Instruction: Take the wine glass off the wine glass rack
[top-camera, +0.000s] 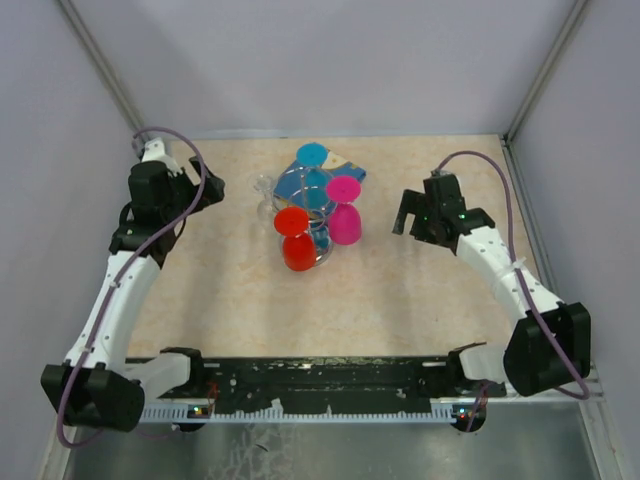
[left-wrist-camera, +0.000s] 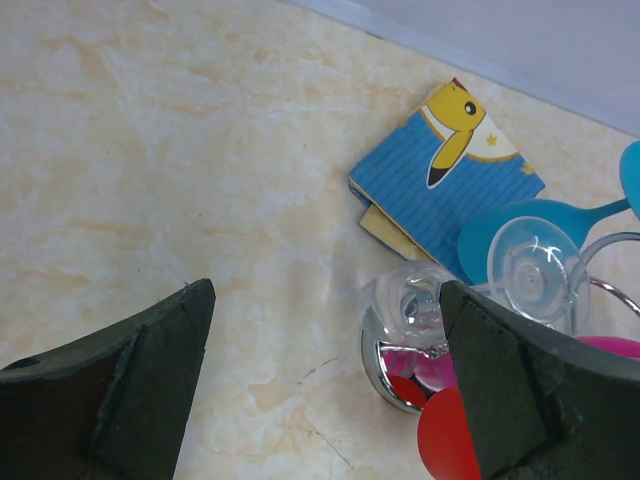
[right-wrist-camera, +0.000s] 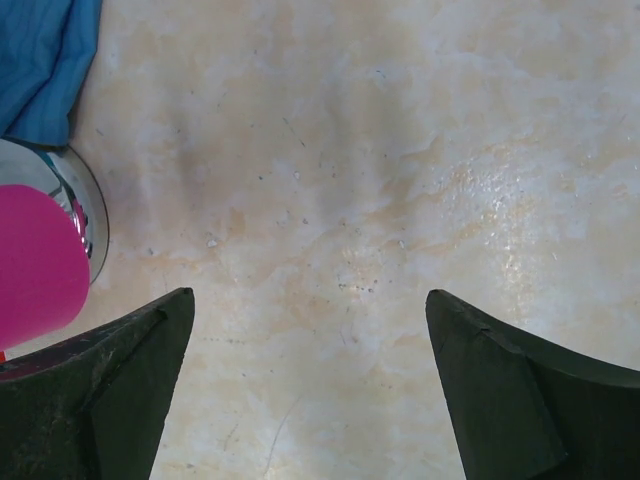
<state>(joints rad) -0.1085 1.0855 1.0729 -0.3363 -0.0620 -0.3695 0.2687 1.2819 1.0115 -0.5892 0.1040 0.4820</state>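
- wine glass rack (left-wrist-camera: 390, 380) stands mid-desk, near the far edge; clear wine glass (top-camera: 265, 188) hangs on its left side.
- My left gripper (top-camera: 212, 190), spread wide and empty, is nearer; the glass is just to its right.
- right gripper (top-camera: 405, 215): also spread, empty.

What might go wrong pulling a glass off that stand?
The open left hand sits beside the clear wine glass, crowded against the red glass and teal glass; closing could knock them. The wine glass rack seems to stand loose, and the right hand is away from it, so a pull might tip it.
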